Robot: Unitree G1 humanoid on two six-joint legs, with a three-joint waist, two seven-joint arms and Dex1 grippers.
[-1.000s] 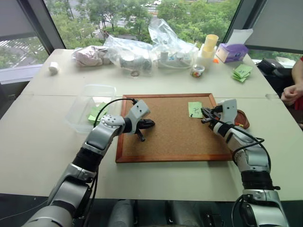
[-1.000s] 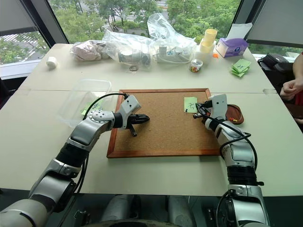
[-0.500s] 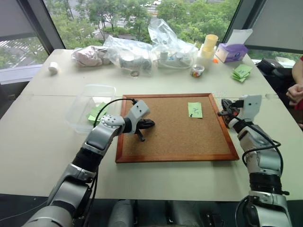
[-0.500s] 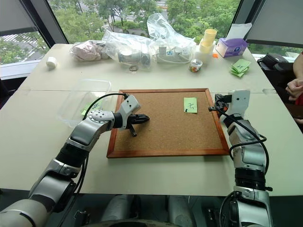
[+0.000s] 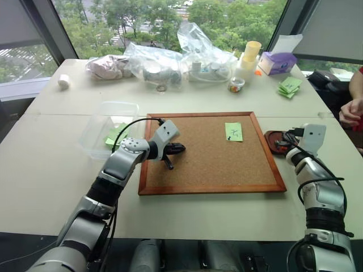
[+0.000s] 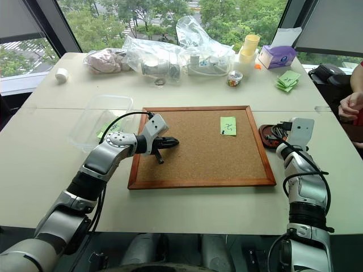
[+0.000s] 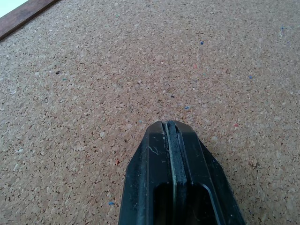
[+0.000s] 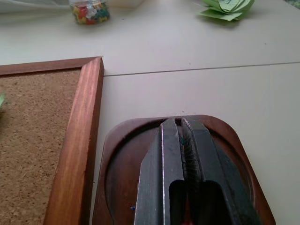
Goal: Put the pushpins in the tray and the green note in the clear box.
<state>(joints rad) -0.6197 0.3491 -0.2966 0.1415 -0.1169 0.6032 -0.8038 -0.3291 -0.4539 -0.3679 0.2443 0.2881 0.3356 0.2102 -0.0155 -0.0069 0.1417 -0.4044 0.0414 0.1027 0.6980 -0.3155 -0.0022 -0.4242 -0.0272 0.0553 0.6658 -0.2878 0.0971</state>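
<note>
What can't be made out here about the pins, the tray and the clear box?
- Pin in the right gripper: its shut fingers show none; too small to tell.
- Tray: the fingers cover most of its floor, so its pin count is hidden.
- Green note: one dark pin shows; others too small to tell; writing unreadable.
- Clear box: something green lies inside; the left arm's cable crosses it.

Open cork, cluttered far edge

We see bare corkboard (image 5: 210,153) around centre; at twelve o'clock bags (image 5: 181,59) and cups (image 5: 249,56) block; at nine the clear box (image 5: 108,127) stands.
</note>
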